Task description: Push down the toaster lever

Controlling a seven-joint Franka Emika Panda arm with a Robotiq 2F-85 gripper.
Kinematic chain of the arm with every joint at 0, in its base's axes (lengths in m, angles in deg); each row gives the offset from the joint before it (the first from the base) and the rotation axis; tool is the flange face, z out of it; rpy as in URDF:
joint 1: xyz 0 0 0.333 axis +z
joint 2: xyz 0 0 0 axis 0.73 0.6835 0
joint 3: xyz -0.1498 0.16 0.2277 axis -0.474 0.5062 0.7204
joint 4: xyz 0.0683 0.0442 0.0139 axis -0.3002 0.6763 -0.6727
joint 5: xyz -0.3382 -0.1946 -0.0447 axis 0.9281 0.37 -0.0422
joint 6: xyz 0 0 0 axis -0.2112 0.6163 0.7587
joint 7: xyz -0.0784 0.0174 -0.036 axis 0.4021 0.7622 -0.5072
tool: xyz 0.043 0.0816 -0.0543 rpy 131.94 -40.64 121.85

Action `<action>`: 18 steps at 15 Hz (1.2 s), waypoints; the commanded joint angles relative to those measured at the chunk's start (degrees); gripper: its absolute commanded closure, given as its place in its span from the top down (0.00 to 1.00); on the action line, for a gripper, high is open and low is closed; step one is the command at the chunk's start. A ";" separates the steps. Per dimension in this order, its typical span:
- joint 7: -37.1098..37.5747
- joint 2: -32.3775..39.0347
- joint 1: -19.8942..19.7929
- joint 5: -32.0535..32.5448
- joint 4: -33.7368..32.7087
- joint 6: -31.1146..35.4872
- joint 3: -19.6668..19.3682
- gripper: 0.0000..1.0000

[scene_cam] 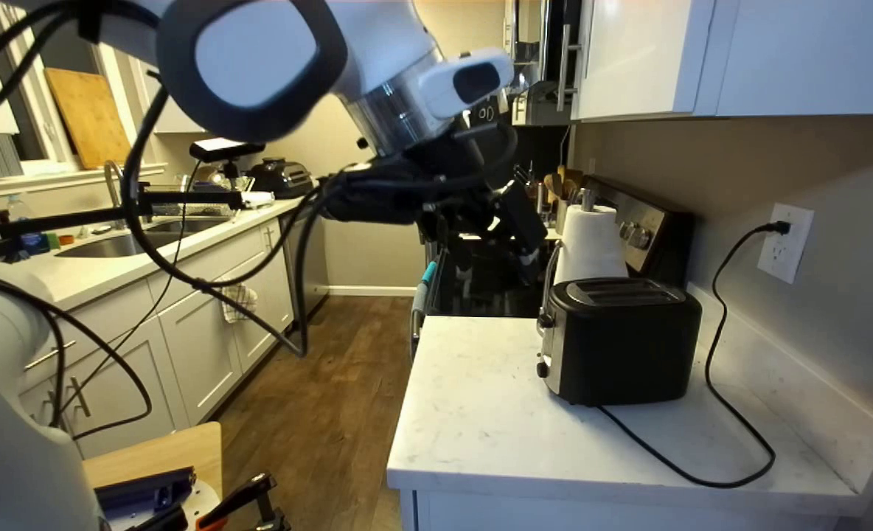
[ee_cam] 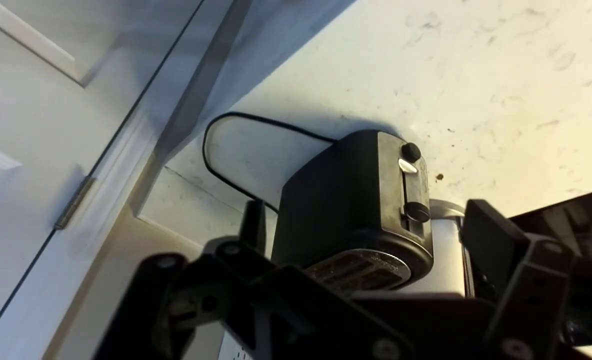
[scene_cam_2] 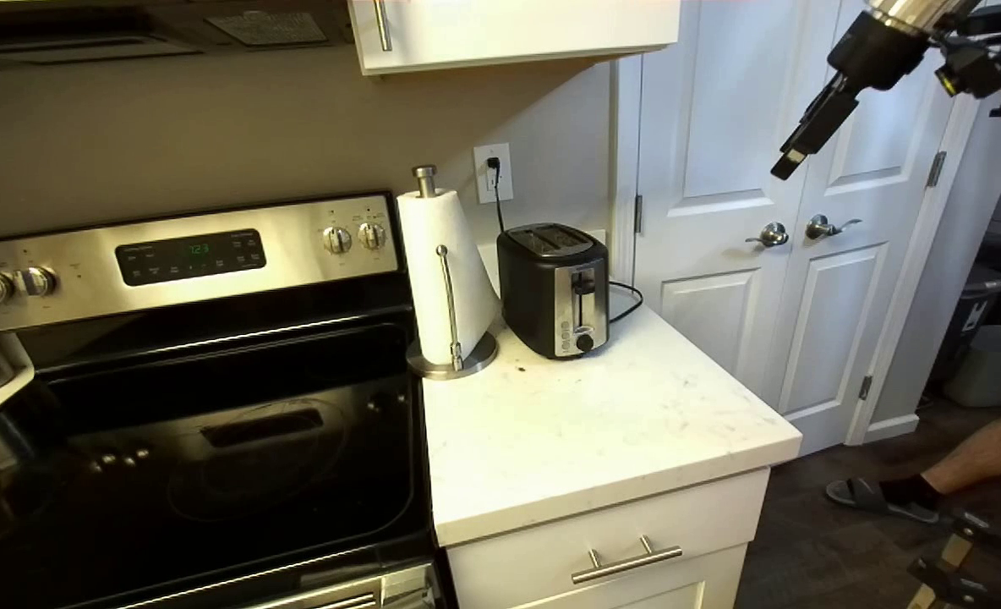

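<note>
Tool (ee_cam: 367, 217) and toaster (scene_cam_2: 530, 288) stood well apart. In the wrist view the two fingers (ee_cam: 491, 237) were spread wide, with only air between them; the toaster showed beyond, through that gap. In an exterior view the tool hung in the air, clear of the counter (scene_cam_2: 619, 414), up and to the right of the toaster. The toaster stood upright at the counter's far side, just right of the paper roll (scene_cam_2: 426, 279). Its lever (scene_cam_2: 583, 284) sat high, well above the dial (scene_cam_2: 585, 342).
</note>
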 commanded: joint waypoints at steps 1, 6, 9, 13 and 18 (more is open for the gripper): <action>1.48 7.64 3.86 -5.21 0.98 11.00 -0.12 1.00; 1.85 18.90 10.19 -13.18 -2.25 19.71 -1.32 1.00; 1.83 24.35 13.46 -18.01 -5.80 20.73 -2.49 1.00; 0.91 28.77 16.04 -23.70 -9.77 20.43 -3.46 1.00; -0.26 31.56 17.08 -27.68 -11.94 21.26 -3.18 1.00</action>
